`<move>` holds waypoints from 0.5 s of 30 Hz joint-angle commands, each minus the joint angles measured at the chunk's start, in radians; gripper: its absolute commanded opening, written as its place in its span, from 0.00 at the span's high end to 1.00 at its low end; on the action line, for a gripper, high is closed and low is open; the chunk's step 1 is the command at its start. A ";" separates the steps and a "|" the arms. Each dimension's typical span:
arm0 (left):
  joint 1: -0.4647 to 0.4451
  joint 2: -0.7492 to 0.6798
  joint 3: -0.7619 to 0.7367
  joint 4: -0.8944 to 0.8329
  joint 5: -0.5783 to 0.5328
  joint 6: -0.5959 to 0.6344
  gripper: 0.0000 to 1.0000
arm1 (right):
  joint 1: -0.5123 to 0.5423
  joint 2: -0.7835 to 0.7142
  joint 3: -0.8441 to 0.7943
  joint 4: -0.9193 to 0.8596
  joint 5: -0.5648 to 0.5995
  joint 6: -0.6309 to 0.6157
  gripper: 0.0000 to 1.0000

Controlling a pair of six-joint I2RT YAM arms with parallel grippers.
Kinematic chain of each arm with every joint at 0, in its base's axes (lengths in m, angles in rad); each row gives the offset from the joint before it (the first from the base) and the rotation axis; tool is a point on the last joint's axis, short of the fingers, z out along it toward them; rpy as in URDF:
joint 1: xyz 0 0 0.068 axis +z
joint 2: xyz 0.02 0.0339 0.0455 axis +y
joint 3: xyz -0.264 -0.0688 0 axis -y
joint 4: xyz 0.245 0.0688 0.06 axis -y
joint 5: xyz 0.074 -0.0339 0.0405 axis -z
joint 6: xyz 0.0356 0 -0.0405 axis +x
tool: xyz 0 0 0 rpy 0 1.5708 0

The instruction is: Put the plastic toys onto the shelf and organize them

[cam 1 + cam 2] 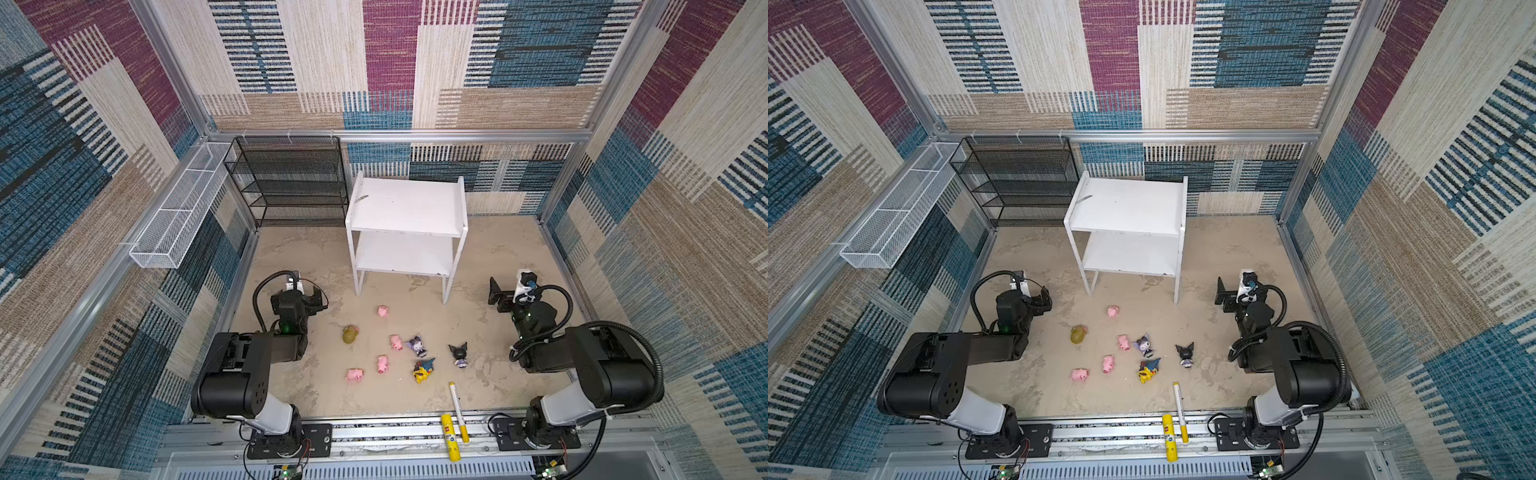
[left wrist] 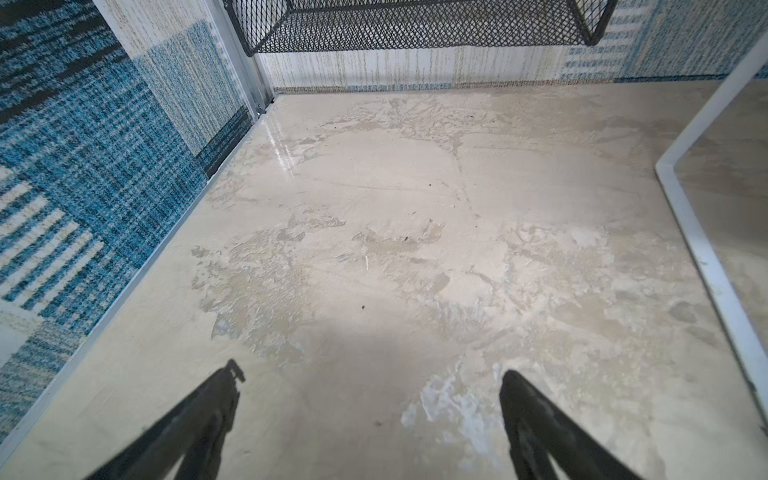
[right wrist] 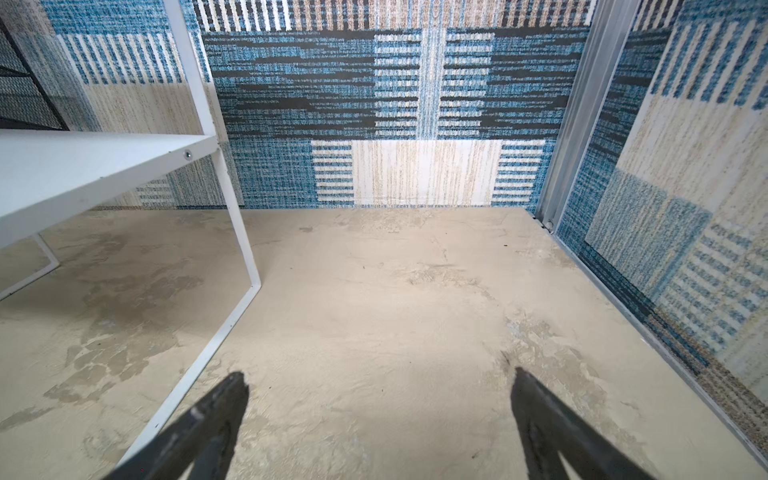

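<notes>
beige, scuffed tabletop (image 1: pixel 490 253) runs between patterned fabric walls, and the plastic toys lie scattered on its open middle, between my two arms. four pink pigs (image 1: pixel 382 311) are spread apart, none touching another. two black-and-purple figures (image 1: pixel 417 345) sit just beside them, the yellow figure with the blue hood (image 1: pixel 424 370) lies close in front of those, and the blond doll (image 1: pixel 350 334) lies nearer my left arm. all eight are on the tabletop, none on the shelf yet.

i judge them light, hard and smooth: they will not crush, but they could squirt out of a sloppy pinch or topple at a nudge. the pigs i would take across the round body. the big-eared ones i would take low around the torso, not by the thin ears.

the shelf (image 1: pixel 407 203) stands behind the toys, close to the rearmost pig, with no toy showing on either white board. my left gripper (image 2: pixel 370 370) is spread wide over bare surface near the shelf's left leg, holding nothing. my right gripper (image 3: pixel 379 373) is spread just as wide and empty beside the shelf's right leg.

farther out, a yellow-capped marker (image 1: pixel 458 409) and a yellow tube (image 1: pixel 451 436) lie at the near edge. a black mesh rack (image 1: pixel 286 183) and a white wire basket (image 1: pixel 174 216) sit toward the back left corner. those are not mine to sort.
</notes>
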 commanded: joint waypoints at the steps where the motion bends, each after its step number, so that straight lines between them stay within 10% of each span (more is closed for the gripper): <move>1: 0.001 0.000 0.004 0.035 -0.005 -0.014 0.01 | 0.000 0.000 0.002 0.019 -0.009 -0.005 0.00; 15: 0.023 -0.001 0.016 0.009 0.041 -0.025 0.01 | 0.000 0.000 0.001 0.019 -0.010 -0.005 0.00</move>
